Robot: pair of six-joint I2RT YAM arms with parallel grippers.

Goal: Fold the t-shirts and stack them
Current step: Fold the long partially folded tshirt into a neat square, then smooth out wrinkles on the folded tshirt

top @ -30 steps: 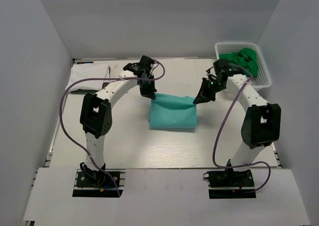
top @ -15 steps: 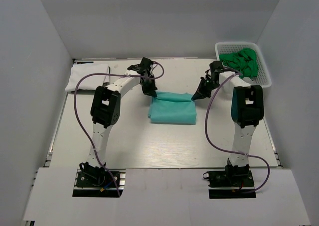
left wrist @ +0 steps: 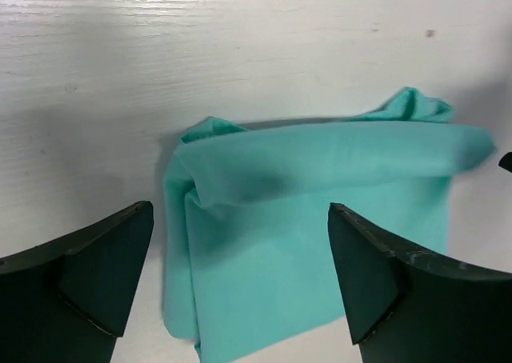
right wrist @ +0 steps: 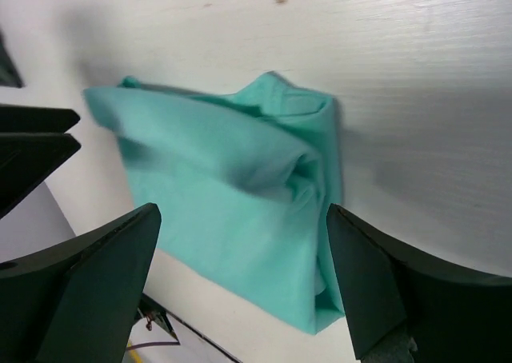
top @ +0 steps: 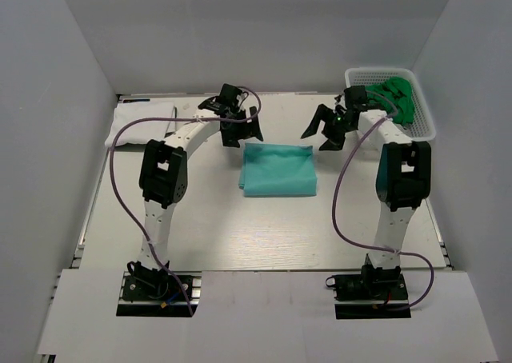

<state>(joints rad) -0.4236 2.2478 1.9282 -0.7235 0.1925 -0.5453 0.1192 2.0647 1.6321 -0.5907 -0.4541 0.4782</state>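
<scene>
Our left gripper (top: 242,133) hangs with its jaws spread wide, holding nothing, just past the far left corner of the teal shirt (top: 278,171). Further left, at the far left corner of the table (top: 200,227), lies the white shirt (top: 140,121). It is well apart from the teal one, and we cannot tell how far it is folded.

In the left wrist view the teal shirt sits between and below our fingertips. Its far edge is a soft rolled fold, and a small tuck shows at the left corner. The shirt is a folded rectangle lying flat near the middle of the table, its long axis running left to right across the gap between the two arms.

The right gripper (top: 320,137) is also open and empty. It sits just beyond the shirt's far right corner, tilted down toward it. Its wrist view shows the same bundle, with a bunched corner nearest the fingers. Both grippers are about equally near the teal shirt, each at its own far corner.

We judge that the next move turns on the teal shirt. The white one lies to the left of everything else, near the left arm and far from the right.

At the far right a white basket (top: 426,115) holds a darker green cloth (top: 392,95).

We see no brand, label or readable writing anywhere.
</scene>
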